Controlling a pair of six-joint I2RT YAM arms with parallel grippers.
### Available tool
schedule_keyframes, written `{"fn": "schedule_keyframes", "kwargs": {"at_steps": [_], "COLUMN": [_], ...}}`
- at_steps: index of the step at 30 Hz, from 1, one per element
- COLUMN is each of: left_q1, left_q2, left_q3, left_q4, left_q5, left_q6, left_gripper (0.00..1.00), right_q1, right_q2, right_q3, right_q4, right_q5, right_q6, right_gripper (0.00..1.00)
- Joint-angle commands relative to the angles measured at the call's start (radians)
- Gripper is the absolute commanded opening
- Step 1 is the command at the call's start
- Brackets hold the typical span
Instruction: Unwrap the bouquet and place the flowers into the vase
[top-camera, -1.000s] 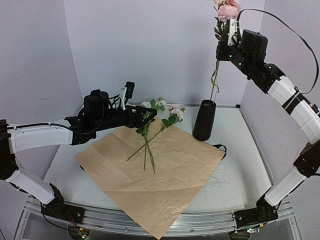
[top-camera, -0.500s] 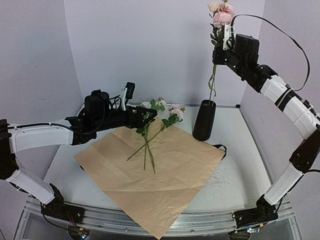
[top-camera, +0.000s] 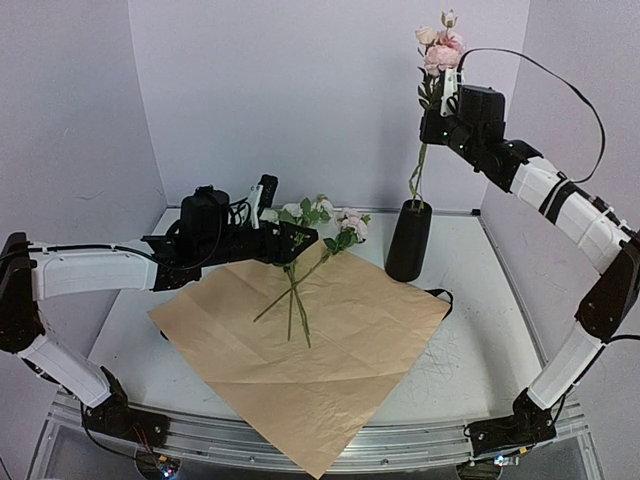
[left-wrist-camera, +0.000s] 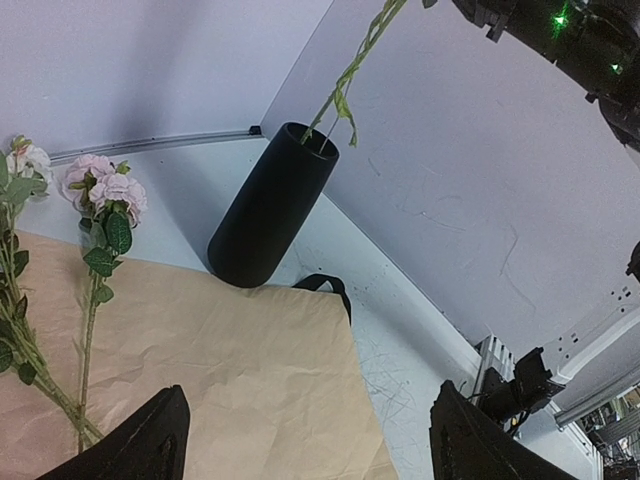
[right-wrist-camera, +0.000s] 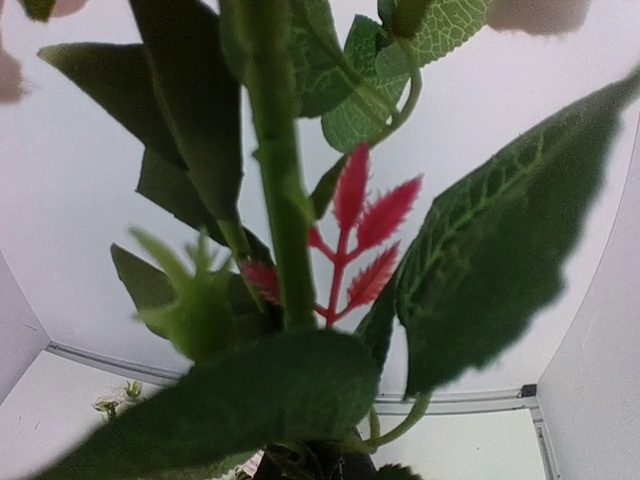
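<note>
The bouquet lies unwrapped: its tan paper (top-camera: 300, 340) is spread flat with several loose flowers (top-camera: 297, 285) on it, blooms (top-camera: 348, 222) toward the back. My left gripper (top-camera: 298, 236) hovers open over their leafy tops; in the left wrist view its fingers (left-wrist-camera: 150, 445) straddle bare paper (left-wrist-camera: 200, 350). My right gripper (top-camera: 447, 92) is high up, shut on the stem of a pink flower (top-camera: 438, 45). That stem (left-wrist-camera: 345, 85) hangs down with its lower end in the mouth of the black vase (top-camera: 409, 240). Leaves and stem (right-wrist-camera: 280, 200) fill the right wrist view and hide its fingers.
A black ribbon (top-camera: 441, 296) lies on the table by the paper's right corner, near the vase's foot. White walls close in the back and both sides. The paper's near corner hangs over the table's front rail (top-camera: 430, 445).
The right arm has carried its flower left and lower, bringing the stem's end over and into the vase's mouth. The left arm has edged slightly to the right.
</note>
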Motion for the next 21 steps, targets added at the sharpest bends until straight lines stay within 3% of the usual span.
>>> {"fn": "schedule_keyframes", "kwargs": {"at_steps": [1, 9, 21], "left_q1": [0.002, 0.002, 0.002], "left_q2": [0.012, 0.013, 0.015], "left_q3": [0.041, 0.044, 0.051], "left_q4": [0.015, 0.01, 0.007], "left_q5": [-0.011, -0.013, -0.006], "left_q6": [0.007, 0.013, 0.009], "left_gripper": [0.84, 0.84, 0.84], "right_q1": [-0.011, -0.021, -0.066], "right_q2": [-0.006, -0.003, 0.003], "right_q3": [-0.088, -0.191, -0.158], "right_q4": [0.093, 0.126, 0.129], "right_q5": [0.022, 0.068, 0.1], "right_q6": [0.101, 0.124, 0.138], "right_gripper": [0.0, 0.0, 0.0]}}
